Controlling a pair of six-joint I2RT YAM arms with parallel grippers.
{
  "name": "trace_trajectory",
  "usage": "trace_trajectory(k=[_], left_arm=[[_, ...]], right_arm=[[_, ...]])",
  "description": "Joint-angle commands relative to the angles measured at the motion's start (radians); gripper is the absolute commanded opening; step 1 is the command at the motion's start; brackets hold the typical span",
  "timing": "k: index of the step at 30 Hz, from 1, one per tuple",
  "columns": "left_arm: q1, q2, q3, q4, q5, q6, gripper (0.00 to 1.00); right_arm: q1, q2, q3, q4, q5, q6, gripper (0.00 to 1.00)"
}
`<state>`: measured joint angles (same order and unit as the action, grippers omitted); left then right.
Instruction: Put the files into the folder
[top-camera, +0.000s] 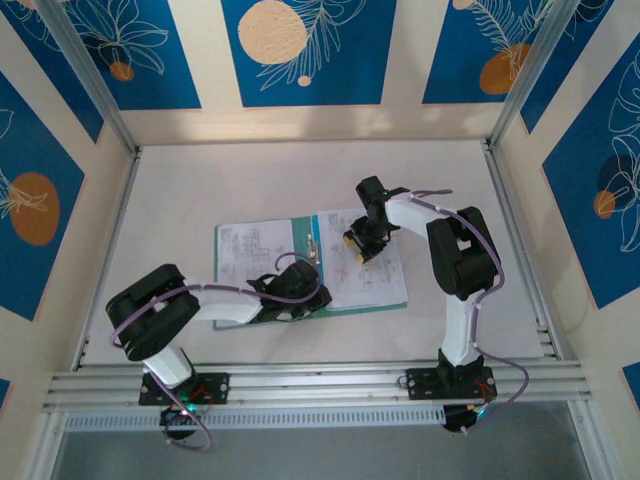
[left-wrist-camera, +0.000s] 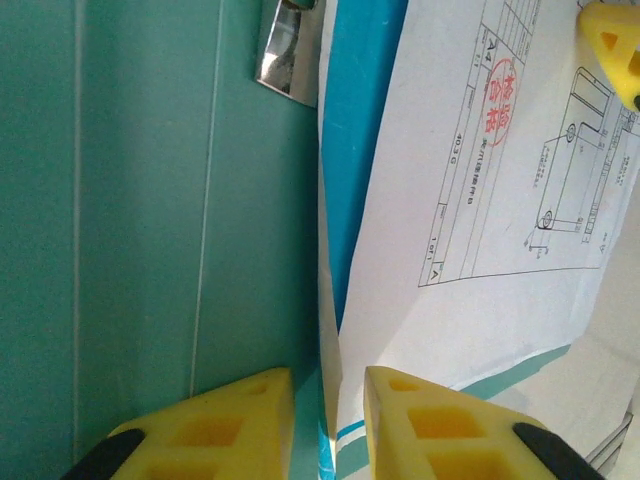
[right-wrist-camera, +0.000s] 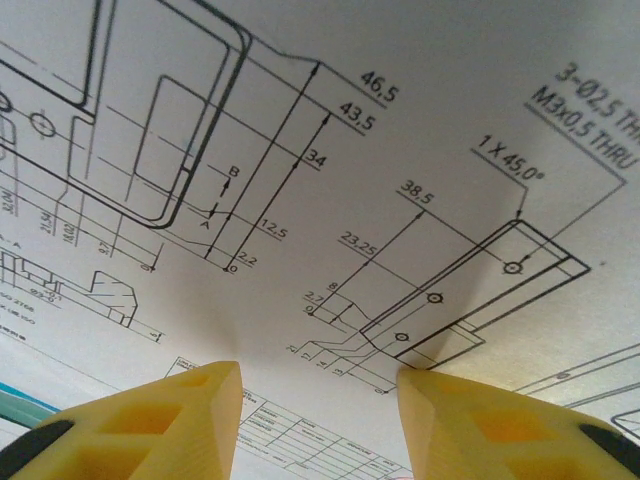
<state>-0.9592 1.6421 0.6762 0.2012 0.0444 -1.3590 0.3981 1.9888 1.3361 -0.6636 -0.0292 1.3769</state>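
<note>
Arms low over folder (left-wrist-camera: 140, 200); left fingers (left-wrist-camera: 230, 425) narrowly parted, right fingers (right-wrist-camera: 150, 425) wider apart.

The left arm (top-camera: 160, 320) folds at its elbow in the lower left of the top view. Its forearm reaches right to the left gripper (top-camera: 312, 298) near centre, whose yellow fingers (left-wrist-camera: 220, 425) stand a narrow gap apart. The right arm (top-camera: 462, 260) rises at the right and bends left. The right gripper (top-camera: 357, 249) points down with its jaws parted wide.
</note>
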Motion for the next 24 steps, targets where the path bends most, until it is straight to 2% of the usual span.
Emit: trace_trajectory(k=[1, 17, 24], left_arm=[[0.008, 0.022, 0.01, -0.035, -0.014, 0.011, 0.24], [0.008, 0.043, 0.023, -0.018, -0.005, 0.018, 0.14], [0.008, 0.039, 0.023, -0.021, -0.003, 0.022, 0.02]], right_arm=[[0.01, 0.078, -0.03, -0.024, 0.059, 0.007, 0.48], [0.026, 0.078, -0.02, -0.028, 0.054, 0.021, 0.48], [0.026, 0.063, -0.019, -0.031, 0.068, -0.008, 0.49]])
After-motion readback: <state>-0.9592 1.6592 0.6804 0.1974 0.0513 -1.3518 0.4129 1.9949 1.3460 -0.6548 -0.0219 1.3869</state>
